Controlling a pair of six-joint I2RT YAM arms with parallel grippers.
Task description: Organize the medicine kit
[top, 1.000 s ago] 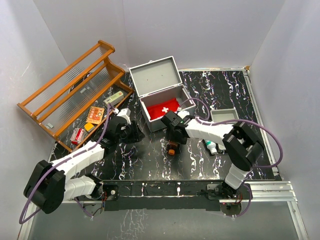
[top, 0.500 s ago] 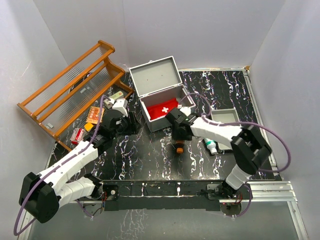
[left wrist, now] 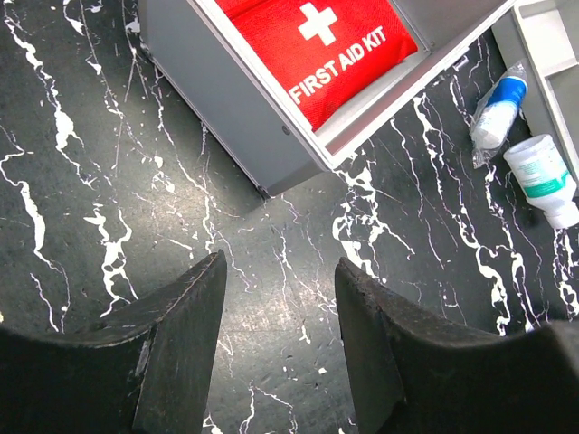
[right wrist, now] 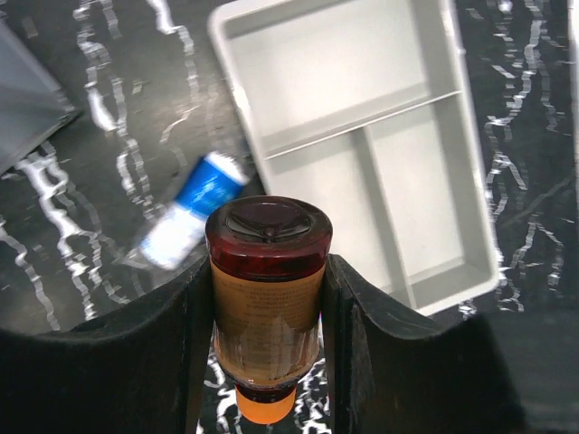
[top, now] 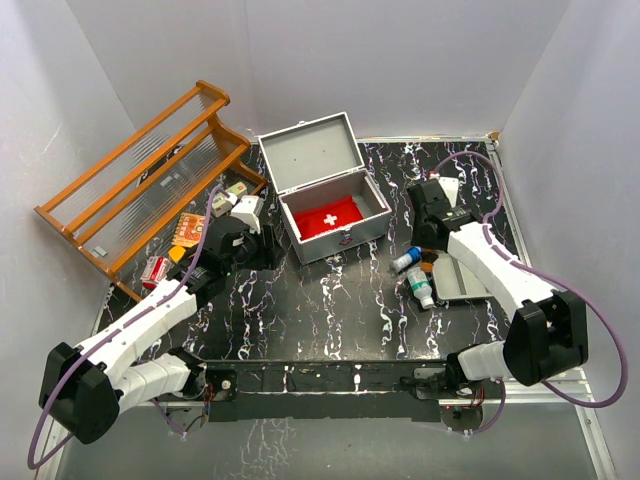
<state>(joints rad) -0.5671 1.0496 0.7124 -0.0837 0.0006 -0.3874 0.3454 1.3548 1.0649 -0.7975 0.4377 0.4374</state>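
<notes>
In the medicine kit (top: 345, 240), pouch (left wrist: 318, 52) (red) reads "FIRST AID KIT".

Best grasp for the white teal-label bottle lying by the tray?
Mid-body of the white bottle, from above, closing across its short width: it lies on its side. The tray wall looks close, so finger room there may be tight.

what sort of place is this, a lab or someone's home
Probably a robot lab test cell, not a home: plain white walls box in a black marbled table, two robot arms are bolted to a metal rail, and the medicine kit looks staged.
</notes>
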